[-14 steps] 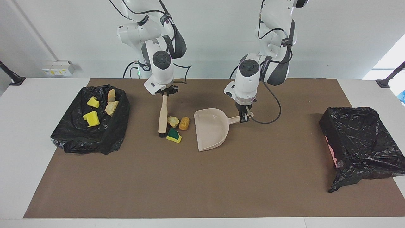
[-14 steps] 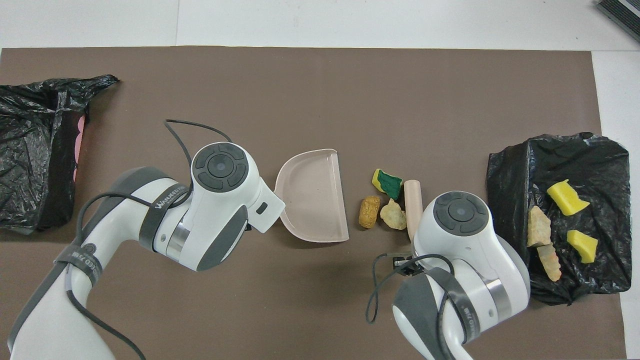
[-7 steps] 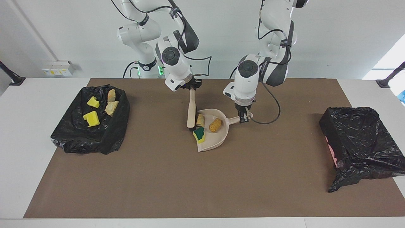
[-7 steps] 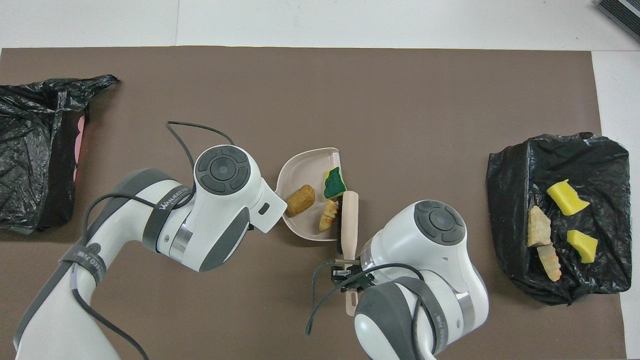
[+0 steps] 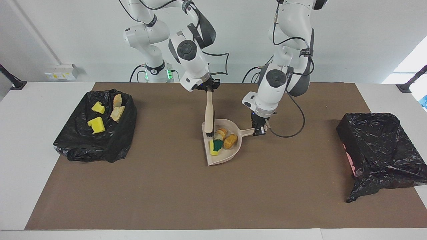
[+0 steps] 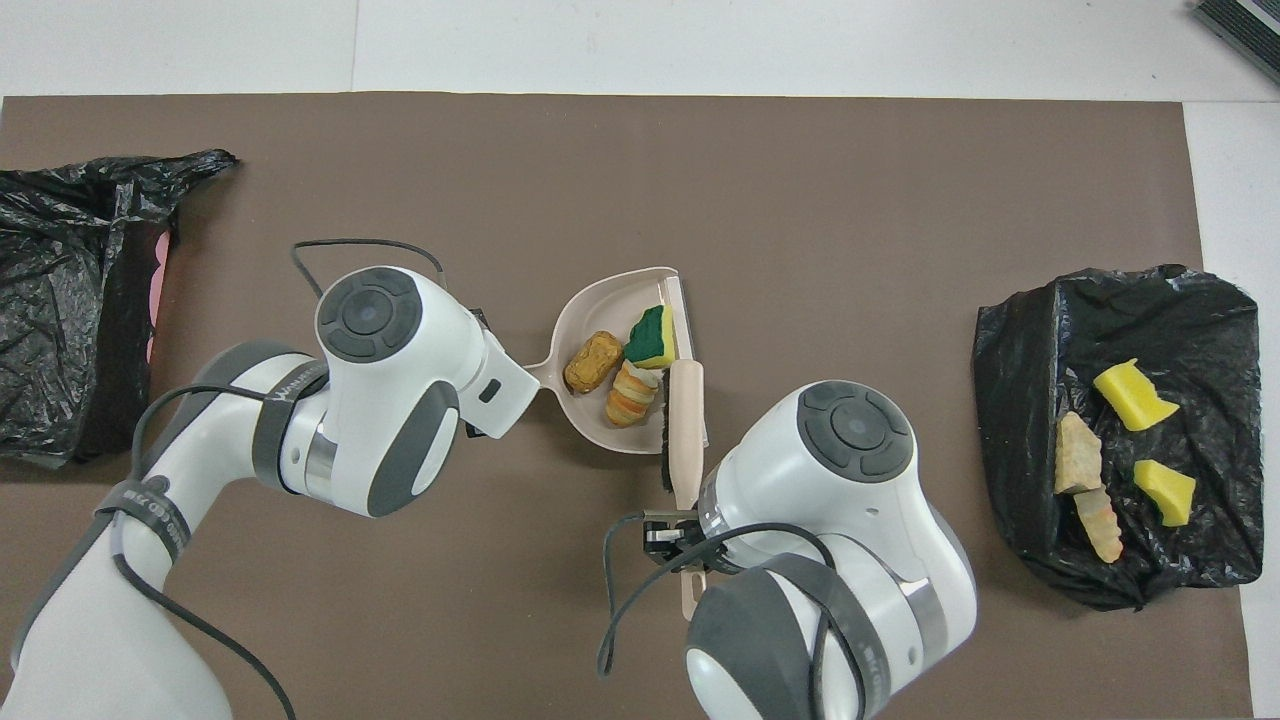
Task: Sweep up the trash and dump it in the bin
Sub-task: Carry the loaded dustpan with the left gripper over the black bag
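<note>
Mid-frame: three trash bits [image 5: 222, 138] now swept into dustpan [image 5: 221, 158]. Right tool [image 5: 209, 89] clenched on brush [image 5: 209, 115], left tool [image 5: 259, 130] on pan handle. Dumping is next.

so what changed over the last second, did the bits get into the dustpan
Yes. The right gripper, shut on the brush, swept toward the left arm's end and pushed the three trash pieces off the mat into the dustpan. The left gripper, shut on the dustpan's handle, has tipped the pan's handle end a little. Both black-lined bins and the trash already in one stayed as they were.
</note>
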{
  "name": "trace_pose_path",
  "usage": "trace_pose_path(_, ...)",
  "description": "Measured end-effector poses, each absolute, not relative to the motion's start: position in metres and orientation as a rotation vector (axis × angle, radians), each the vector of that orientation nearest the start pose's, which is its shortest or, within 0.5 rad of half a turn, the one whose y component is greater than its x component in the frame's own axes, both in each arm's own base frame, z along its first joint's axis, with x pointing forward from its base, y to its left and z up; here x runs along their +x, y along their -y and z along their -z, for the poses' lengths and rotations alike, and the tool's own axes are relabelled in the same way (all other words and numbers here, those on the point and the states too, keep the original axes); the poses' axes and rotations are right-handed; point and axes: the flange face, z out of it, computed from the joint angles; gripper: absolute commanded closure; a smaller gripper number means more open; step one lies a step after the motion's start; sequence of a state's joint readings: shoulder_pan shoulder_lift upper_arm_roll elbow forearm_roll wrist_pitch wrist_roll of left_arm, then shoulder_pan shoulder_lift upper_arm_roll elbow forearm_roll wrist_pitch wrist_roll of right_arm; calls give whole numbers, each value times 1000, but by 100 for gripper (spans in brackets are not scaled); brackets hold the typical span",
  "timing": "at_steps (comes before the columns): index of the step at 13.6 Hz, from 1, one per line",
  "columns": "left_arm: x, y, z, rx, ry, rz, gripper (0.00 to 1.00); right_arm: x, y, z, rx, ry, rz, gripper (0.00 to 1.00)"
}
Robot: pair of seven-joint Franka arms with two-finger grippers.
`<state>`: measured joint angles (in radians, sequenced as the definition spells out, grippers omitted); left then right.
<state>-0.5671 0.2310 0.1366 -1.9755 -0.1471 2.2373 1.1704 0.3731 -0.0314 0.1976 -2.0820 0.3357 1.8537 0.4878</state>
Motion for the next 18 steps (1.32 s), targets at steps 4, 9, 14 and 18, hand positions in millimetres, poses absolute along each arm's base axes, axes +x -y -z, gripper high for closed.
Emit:
trace_pose_path(4, 575, 209, -377, -2285, -2239, 187, 100, 417, -298, -453, -3053, 26, -440, 100)
trace_pose_path(9, 613, 129, -444, -2239, -2314, 169, 100, 371, -295, -484, -3078, -62, -449, 100)
trace_pose_path(14, 628, -6, -487, -2175, -2379, 138, 100, 324, -323, -427, -3074, -72, -499, 100)
trace_pose_path(18, 622, -126, -494, -2100, -2365, 88, 100, 309, -325, -394, -3075, -67, -493, 100)
